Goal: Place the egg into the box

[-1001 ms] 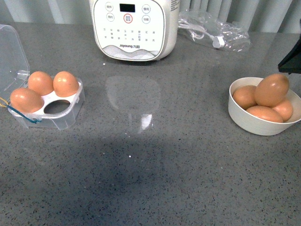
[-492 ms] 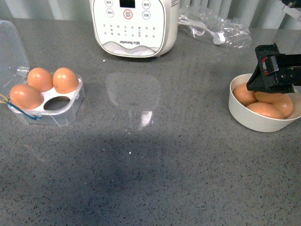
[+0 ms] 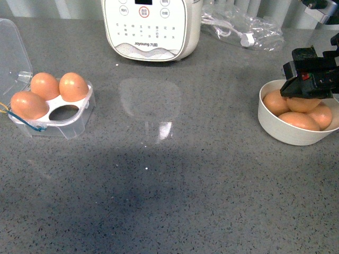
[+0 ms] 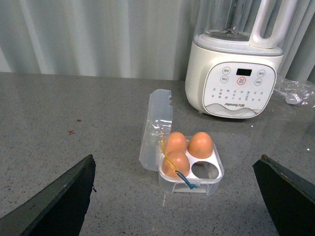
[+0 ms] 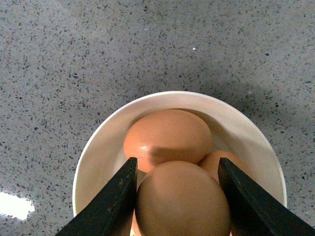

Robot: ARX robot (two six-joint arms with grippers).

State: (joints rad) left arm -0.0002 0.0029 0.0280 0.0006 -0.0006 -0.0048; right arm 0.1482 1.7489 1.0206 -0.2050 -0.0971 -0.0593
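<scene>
- When you look from the front, a white machine [image 3: 151, 26] stands at the back. It has the word "Joyoung" on it, a red ring button, and small marks too tiny to read.
- It stands on a grey speckled counter [image 3: 175, 201], and a crinkly clear bag [image 3: 241, 26] lies beside it.
- The box [image 3: 53, 121] is far on the left with its lid [image 3: 10, 53] up. Three brown eggs [image 3: 45, 84] sit in it, and one hole [image 3: 64, 112] is bare.
- The right gripper [image 3: 309, 87] is down in a white bowl [image 3: 286, 135] far on the right.
- From the left wrist, the left gripper [image 4: 176, 156] has its two dark fingers [image 4: 59, 201] wide apart and holds nothing.
- The box is in front of it on the counter, with a blue and yellow wire [image 4: 174, 169] on it. A pale curtain [image 4: 98, 39] hangs behind.
- From the right wrist, the egg [image 5: 182, 201] is in the bowl, on top of other brown eggs [image 5: 167, 135] and well apart from the box.
- The right gripper's fingers [image 5: 113, 201] press on both of its sides, so the egg is grasped.
</scene>
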